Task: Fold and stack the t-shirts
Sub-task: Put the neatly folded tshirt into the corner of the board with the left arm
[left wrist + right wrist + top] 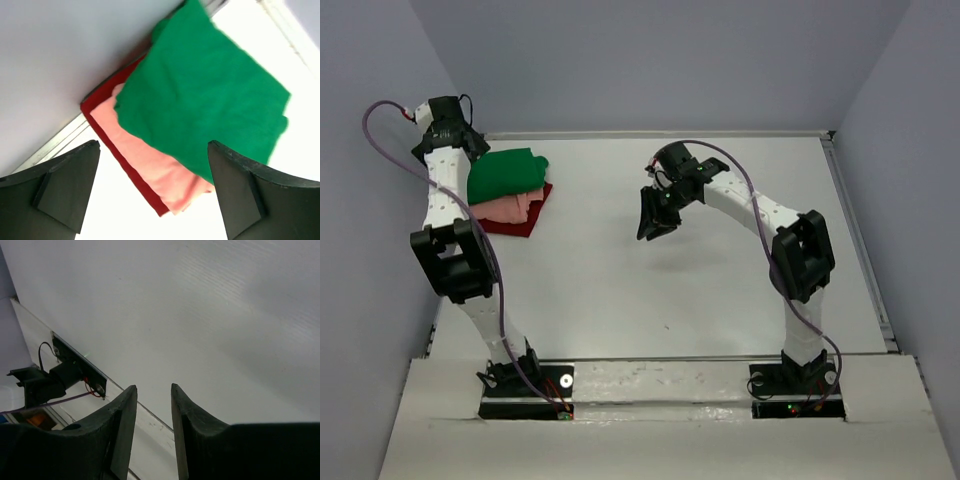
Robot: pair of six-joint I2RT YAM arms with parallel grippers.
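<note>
Stack (515, 205) sitting at ten o'clock, green tee (200, 100) topmost. Left fingers (65, 190) hanging spread above it; right fingers (125, 430) narrowly parted, empty. Finger snagging cloth risks skewing stack.

White table (620, 290), pale lilac walls (670, 60)

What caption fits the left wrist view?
Open left fingers above the stack: green t-shirt over salmon-pink over dark red.

The top camera looked down from above the near edge on the whole tabletop (650, 290). The left wrist camera hung close over the t-shirts (200, 95) at the far left corner, which the top view shared. The right wrist camera faced the near edge.
</note>
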